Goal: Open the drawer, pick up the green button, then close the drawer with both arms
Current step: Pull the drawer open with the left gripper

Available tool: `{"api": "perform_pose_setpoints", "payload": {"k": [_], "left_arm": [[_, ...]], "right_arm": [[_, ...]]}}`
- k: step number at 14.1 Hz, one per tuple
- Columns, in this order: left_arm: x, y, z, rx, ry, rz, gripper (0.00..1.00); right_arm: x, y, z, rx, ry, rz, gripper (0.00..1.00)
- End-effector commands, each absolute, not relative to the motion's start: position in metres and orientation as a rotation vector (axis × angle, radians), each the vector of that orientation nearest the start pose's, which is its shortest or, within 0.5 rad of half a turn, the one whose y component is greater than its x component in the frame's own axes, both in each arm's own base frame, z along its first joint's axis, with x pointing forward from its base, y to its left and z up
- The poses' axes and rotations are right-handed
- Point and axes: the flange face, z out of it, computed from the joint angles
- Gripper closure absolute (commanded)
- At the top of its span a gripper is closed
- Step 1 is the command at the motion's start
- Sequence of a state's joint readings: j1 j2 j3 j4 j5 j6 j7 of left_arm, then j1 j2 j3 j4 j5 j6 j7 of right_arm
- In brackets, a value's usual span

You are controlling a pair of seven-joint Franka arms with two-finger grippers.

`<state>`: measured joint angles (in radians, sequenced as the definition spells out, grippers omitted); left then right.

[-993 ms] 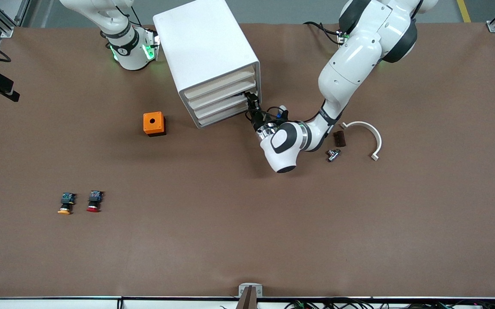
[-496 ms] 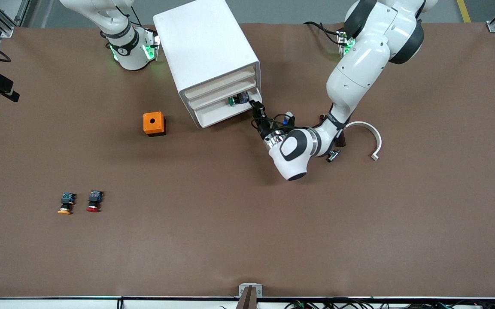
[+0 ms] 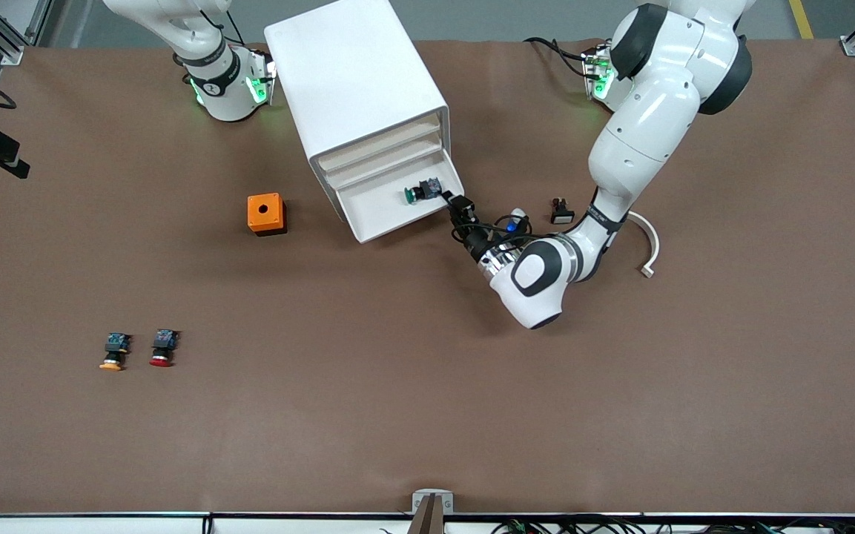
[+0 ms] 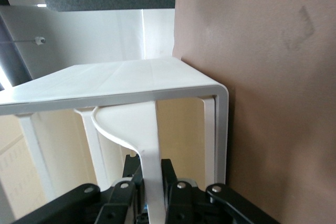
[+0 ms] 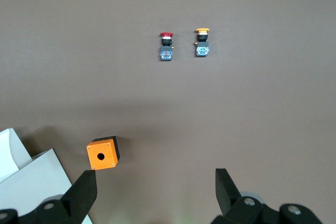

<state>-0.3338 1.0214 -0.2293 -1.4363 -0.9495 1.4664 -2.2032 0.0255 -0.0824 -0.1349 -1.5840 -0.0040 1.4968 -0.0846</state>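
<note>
The white cabinet [image 3: 353, 81] stands at the table's middle, toward the robots' bases. Its bottom drawer [image 3: 383, 215] is pulled out. In the drawer lies the button [image 3: 418, 193] with a green cap, on its side near the corner at the left arm's end. My left gripper [image 3: 454, 202] is shut on the drawer's white handle [image 4: 149, 145] at that corner; in the left wrist view the black fingers [image 4: 176, 174] of the left gripper [image 4: 151, 177] clamp the thin handle from both sides. My right gripper [image 5: 155, 190] waits open, up over the table beside the cabinet, with nothing between its fingers.
An orange box [image 3: 266, 213] with a hole sits beside the cabinet toward the right arm's end. An orange-capped button [image 3: 113, 352] and a red-capped button [image 3: 162, 348] lie nearer the front camera. A white curved piece [image 3: 646, 241] and a small dark part [image 3: 561, 211] lie by the left arm.
The left gripper has pulled the bottom drawer out toward the front camera, bringing the green button into sight. The left arm moved away from the cabinet with it. The right arm has not moved.
</note>
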Motion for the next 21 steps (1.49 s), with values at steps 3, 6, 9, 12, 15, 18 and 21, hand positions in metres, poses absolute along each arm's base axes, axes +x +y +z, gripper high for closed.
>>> {"api": "perform_pose_setpoints", "payload": {"k": [3, 6, 9, 12, 15, 18, 21], "left_arm": [[0.514, -0.375, 0.116, -0.936, -1.749, 1.593, 0.85], [0.522, -0.365, 0.115, -0.925, -1.766, 1.607, 0.85], [0.533, -0.359, 0.12, -0.932, -1.789, 1.619, 0.85], [0.538, -0.354, 0.119, -0.931, -1.807, 1.621, 0.83], [0.542, -0.35, 0.118, -0.95, -1.827, 1.619, 0.58], [0.558, -0.334, 0.121, -1.172, -1.841, 1.715, 0.15], [0.576, -0.322, 0.133, -1.371, -1.844, 1.74, 0.06]], "right_arm": [[0.51, -0.063, 0.66, -3.149, 0.025, 0.0, 0.0], [0.51, -0.063, 0.662, -3.148, 0.023, -0.005, 0.0], [0.512, -0.066, 0.667, -3.151, 0.036, -0.019, 0.0], [0.513, -0.067, 0.665, -3.15, 0.041, -0.01, 0.0], [0.521, -0.071, 0.651, -3.15, 0.05, 0.034, 0.0], [0.532, -0.074, 0.635, -3.15, 0.059, 0.07, 0.0], [0.547, -0.074, 0.61, -3.152, 0.059, 0.133, 0.0]]}}
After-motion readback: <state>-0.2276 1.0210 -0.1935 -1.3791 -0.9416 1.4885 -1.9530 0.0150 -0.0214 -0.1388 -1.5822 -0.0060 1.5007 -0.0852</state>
